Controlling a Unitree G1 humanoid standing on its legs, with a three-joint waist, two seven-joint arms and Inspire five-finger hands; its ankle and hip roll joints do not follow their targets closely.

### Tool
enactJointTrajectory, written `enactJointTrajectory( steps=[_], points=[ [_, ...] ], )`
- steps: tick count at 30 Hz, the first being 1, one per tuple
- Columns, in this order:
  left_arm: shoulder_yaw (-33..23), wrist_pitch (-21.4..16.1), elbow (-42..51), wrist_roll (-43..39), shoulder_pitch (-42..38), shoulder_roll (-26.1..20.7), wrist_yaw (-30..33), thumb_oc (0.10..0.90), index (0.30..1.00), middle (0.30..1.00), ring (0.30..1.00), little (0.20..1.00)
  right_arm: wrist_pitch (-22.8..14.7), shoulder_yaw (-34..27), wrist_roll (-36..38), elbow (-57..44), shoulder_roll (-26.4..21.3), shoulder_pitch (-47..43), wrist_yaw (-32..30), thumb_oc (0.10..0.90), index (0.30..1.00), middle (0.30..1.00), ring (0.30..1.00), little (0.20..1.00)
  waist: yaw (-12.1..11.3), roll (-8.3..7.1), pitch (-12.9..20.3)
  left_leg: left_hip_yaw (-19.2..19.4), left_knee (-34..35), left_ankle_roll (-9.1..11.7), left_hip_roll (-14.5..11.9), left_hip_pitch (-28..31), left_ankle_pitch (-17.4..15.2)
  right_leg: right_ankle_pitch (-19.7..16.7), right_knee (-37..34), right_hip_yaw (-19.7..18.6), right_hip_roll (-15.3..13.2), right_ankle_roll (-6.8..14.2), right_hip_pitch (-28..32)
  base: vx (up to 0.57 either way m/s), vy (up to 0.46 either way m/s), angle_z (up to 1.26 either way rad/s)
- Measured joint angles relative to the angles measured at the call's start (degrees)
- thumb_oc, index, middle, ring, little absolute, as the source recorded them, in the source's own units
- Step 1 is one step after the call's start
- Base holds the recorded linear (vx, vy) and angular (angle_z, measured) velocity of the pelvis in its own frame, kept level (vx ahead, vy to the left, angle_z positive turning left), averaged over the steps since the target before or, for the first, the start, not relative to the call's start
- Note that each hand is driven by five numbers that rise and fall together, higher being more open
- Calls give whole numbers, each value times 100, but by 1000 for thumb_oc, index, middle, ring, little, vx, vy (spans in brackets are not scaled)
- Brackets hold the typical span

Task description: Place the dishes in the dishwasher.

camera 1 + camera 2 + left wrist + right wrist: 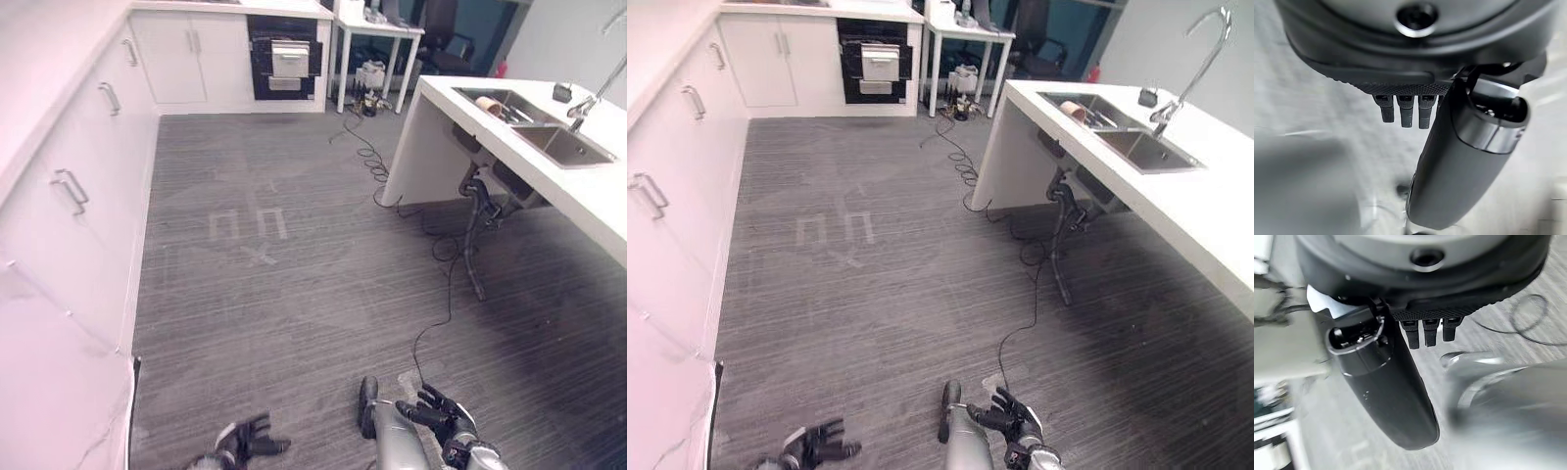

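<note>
Both my hands hang low over the grey floor, far from the counter. My left hand (250,441) is empty, and its wrist view shows straight fingers (1405,111) beside the thumb (1459,166). My right hand (443,416) is empty too, with relaxed fingers (1430,333) and thumb (1391,391). On the white island at the right is a double sink (563,147) with a tap (588,103). A small round tan dish (487,104) lies in the far basin. A dark built-in appliance (284,57) with a pale front panel stands in the far cabinet run.
White cabinets with bar handles (78,186) line the left side. The white island (441,137) juts in from the right, with dark drain pipes beneath it. Cables (372,162) trail from a white table (377,29) at the back. Tape marks (250,230) are on the floor.
</note>
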State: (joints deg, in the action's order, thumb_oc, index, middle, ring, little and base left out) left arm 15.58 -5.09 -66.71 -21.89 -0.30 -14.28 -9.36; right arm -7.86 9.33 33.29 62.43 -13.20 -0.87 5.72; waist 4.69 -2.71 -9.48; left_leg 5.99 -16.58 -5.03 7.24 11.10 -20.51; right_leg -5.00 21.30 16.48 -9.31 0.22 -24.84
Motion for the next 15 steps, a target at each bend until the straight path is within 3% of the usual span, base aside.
enactJointTrajectory(
  steps=[1,2,3,4,5,6,7,8,9,10,11,12,13,15],
  points=[
    [0,-7,1,-7,-5,52,1,800,900,900,900,900,9,5,0,159,-5,-19,-2,800,900,900,900,900,51,157,24,-110,102,30,-62,191,3,83,-79,-233,392,-166,340,303,-172,26],
    [-7,-27,-7,-32,-40,105,7,800,900,900,900,900,30,5,0,189,-21,28,-24,800,900,900,900,900,143,225,48,-185,52,240,-68,309,86,54,-324,-494,605,-558,690,420,-295,23],
    [-16,-50,-8,-52,-106,271,-8,800,900,900,900,900,49,16,2,200,-119,14,-68,800,900,900,900,900,130,461,83,-227,-106,850,-158,403,512,193,-409,-503,647,-594,993,413,-340,11],
    [-27,-55,-19,-54,-127,300,5,800,900,900,900,900,49,53,2,204,-129,5,-75,800,900,900,900,900,118,464,97,-230,-235,925,-151,419,824,225,-452,-501,638,-608,1132,336,-298,-19],
    [-93,-97,-35,-53,-138,336,5,800,900,900,900,900,47,128,1,194,-132,-25,-70,800,900,900,900,900,90,401,107,-223,-444,859,-100,385,1249,306,-357,-494,595,-689,1238,312,-286,-21],
    [-289,-201,-81,-90,-212,406,26,800,900,900,900,900,8,195,3,151,-134,-61,-47,800,900,900,900,900,85,243,139,-161,-1159,874,-65,117,2042,494,-61,-495,503,-823,1307,315,-261,-10],
    [-300,-215,-83,-130,-202,399,7,800,900,900,900,900,-21,193,-2,136,-118,-32,-30,800,900,900,900,900,108,156,220,-147,-1577,895,-69,-124,2487,679,-139,-529,538,-778,1476,298,-247,1],
    [-371,-252,-51,-216,-159,373,-11,800,900,900,900,900,-34,198,-9,120,-90,-32,-18,800,900,900,900,900,43,36,317,-41,-2487,830,-46,-592,3249,1030,-535,-855,480,-728,1824,347,-171,-7],
    [-447,-270,45,-256,-200,370,4,800,900,900,900,900,-39,186,-10,145,-120,-135,-31,800,900,900,900,900,-76,58,295,31,-3805,861,-411,-1423,3202,1018,-620,-820,624,-626,2019,313,-98,-16],
    [-459,-261,70,-251,-210,304,-1,800,900,900,900,900,-50,184,-9,103,-100,-223,-31,800,900,900,900,900,-142,-20,283,7,-4228,873,-605,-1938,2978,1131,-652,-825,661,-677,2162,470,-52,-11],
    [-403,-242,153,-245,-248,212,-9,800,900,900,900,900,-113,113,-7,69,-66,-228,-32,800,900,900,900,900,-216,-157,219,-13,-4281,682,-699,-2462,2577,1305,-790,-879,662,-690,2343,408,69,-2],
    [-402,-288,251,-249,-278,146,0,800,900,900,900,900,-122,106,-6,77,-71,-271,-36,800,900,900,900,900,-285,-225,147,-24,-3777,500,-740,-2718,2270,1331,-890,-911,659,-690,2523,520,131,-9],
    [-385,-314,331,-243,-281,97,0,800,900,900,900,900,-133,112,-6,82,-68,-294,-41,800,900,900,900,900,-365,-215,122,-54,-3278,500,-741,-2853,2165,1391,-977,-954,671,-653,2631,400,134,-43],
    [-367,-305,295,-244,-240,88,34,800,900,900,900,900,-140,111,-7,137,-202,-430,-48,800,900,900,900,900,-516,-8,52,25,-1125,515,-918,-2872,2084,1518,-1102,-1187,836,-521,2916,537,254,-68]
  ],
)
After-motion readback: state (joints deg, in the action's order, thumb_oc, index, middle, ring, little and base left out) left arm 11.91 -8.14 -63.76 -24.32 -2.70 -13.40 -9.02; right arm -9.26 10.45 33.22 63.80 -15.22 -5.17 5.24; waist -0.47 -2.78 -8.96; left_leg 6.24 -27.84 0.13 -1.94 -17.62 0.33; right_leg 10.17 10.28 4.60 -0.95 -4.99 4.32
